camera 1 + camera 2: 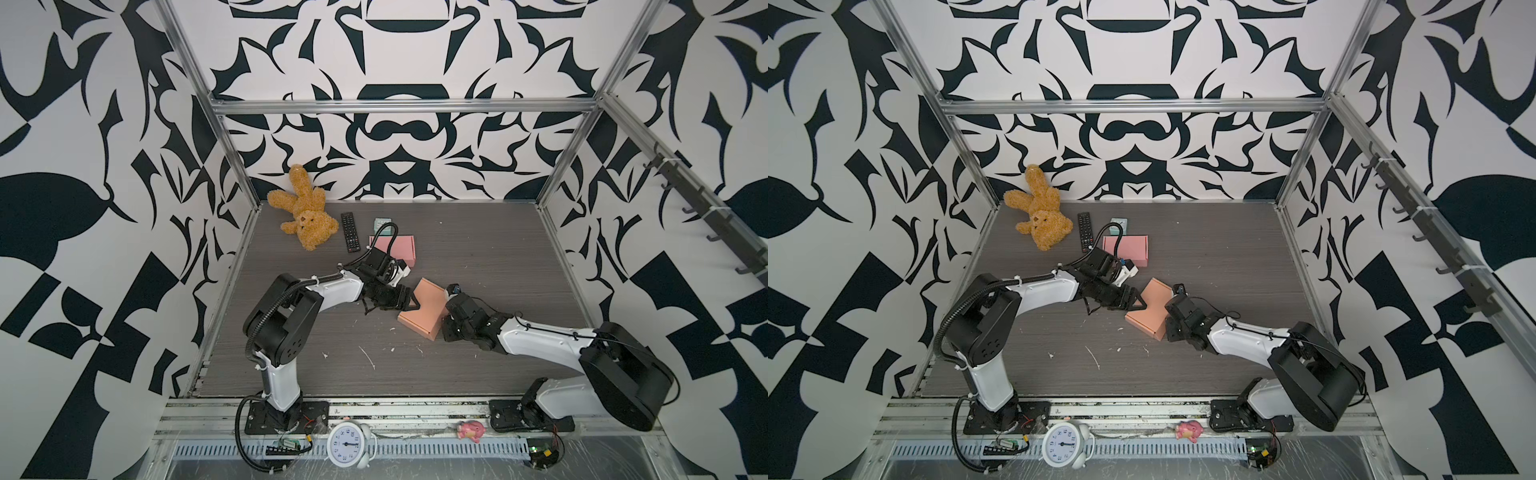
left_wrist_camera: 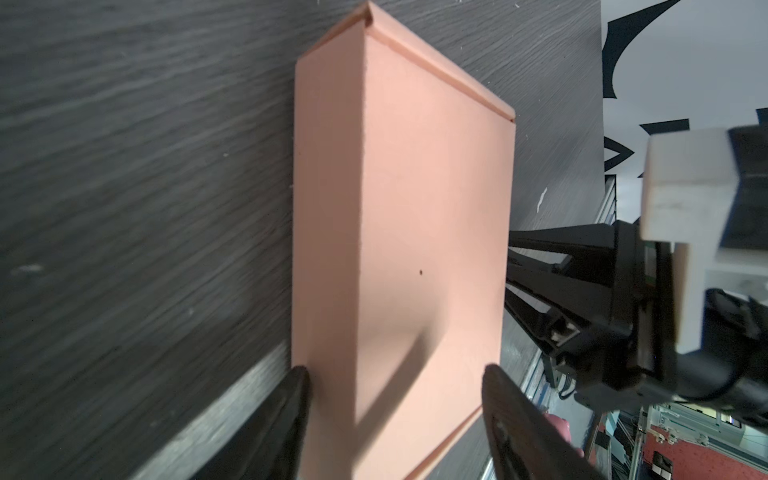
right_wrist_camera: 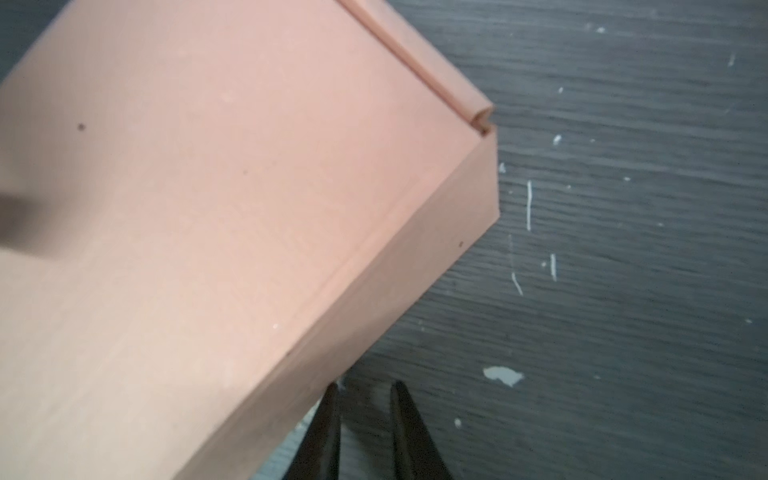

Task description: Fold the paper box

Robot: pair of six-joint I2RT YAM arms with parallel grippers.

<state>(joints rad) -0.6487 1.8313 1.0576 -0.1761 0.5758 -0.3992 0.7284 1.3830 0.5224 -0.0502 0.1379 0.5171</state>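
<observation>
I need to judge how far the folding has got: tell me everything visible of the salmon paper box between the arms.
The paper box is a flat, salmon-coloured cardboard carton, closed, with a plain matte top, low side walls and a narrow tucked strip along one edge. It lies flat and skewed on the grey table. The open left end effector has a finger either side of it; contact is unclear. The right end effector, narrowly open, sits beside a side wall, holding nothing.
</observation>
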